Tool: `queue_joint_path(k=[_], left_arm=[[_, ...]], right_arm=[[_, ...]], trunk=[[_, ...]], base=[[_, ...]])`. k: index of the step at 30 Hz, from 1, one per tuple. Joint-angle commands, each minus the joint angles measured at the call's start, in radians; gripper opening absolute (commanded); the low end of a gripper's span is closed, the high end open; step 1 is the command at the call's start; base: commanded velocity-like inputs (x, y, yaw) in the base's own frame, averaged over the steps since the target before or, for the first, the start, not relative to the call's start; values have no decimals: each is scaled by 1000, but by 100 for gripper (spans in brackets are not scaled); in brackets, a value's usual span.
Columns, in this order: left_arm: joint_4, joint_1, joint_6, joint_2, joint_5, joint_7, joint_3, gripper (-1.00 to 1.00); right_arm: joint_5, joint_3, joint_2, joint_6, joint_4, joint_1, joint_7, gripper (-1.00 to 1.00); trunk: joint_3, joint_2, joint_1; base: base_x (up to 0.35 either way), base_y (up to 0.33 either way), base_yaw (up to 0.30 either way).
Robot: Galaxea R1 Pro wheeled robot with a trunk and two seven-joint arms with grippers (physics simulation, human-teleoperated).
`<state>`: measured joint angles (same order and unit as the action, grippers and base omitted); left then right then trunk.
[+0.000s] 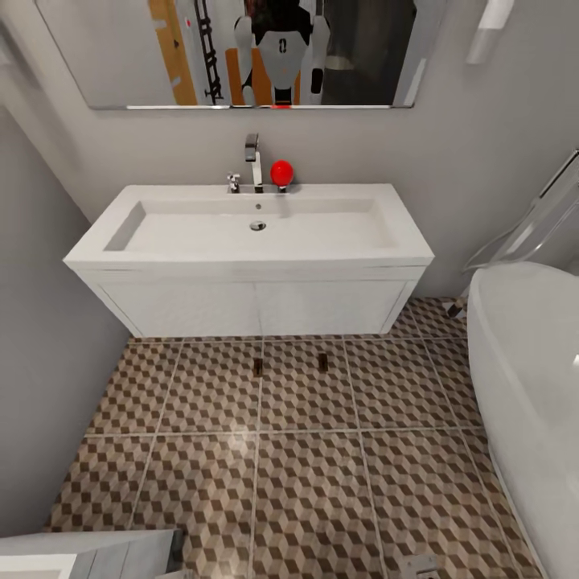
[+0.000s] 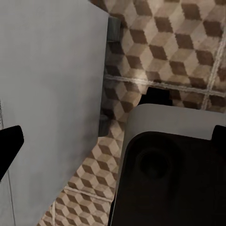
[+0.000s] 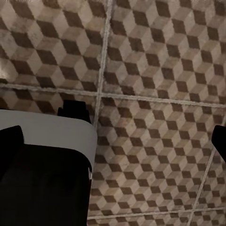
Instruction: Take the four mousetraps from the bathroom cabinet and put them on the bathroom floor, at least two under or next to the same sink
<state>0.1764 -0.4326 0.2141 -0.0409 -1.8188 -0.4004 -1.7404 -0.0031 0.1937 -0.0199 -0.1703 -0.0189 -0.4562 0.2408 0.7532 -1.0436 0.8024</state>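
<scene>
Two mousetraps, small dark brown slabs, lie on the cube-patterned bathroom floor (image 1: 305,474) just in front of the vanity: one (image 1: 258,367) near the middle, the other (image 1: 322,362) a little to its right. Above them hangs the wide white sink (image 1: 249,229) with its chrome faucet (image 1: 254,161). In the left wrist view my left gripper (image 2: 113,141) is open, with nothing between its dark fingertips (image 2: 9,146), above the tiles beside a grey panel. My right gripper (image 3: 113,141) is also open and empty over the floor tiles. The cabinet is in view.
A white bathtub (image 1: 531,386) fills the right side, and a grey wall (image 1: 40,338) closes the left. A red ball (image 1: 281,172) sits by the faucet under a wall mirror (image 1: 233,56). A pale grey unit (image 1: 88,555) juts in at the lower left.
</scene>
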Motion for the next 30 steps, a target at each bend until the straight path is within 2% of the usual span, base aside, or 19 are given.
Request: queue_joint_path(k=[1,30], left_arm=[[0,0,0,0,0,0,0,100],[-1,0,1,1,1,0,0,100]], right_arm=[[0,0,0,0,0,0,0,100],[2,1,2,0,-1,0,0,100]], trunk=[[-2,0,0],[-48,0,0]], base=[[0,0,0],[0,0,0]])
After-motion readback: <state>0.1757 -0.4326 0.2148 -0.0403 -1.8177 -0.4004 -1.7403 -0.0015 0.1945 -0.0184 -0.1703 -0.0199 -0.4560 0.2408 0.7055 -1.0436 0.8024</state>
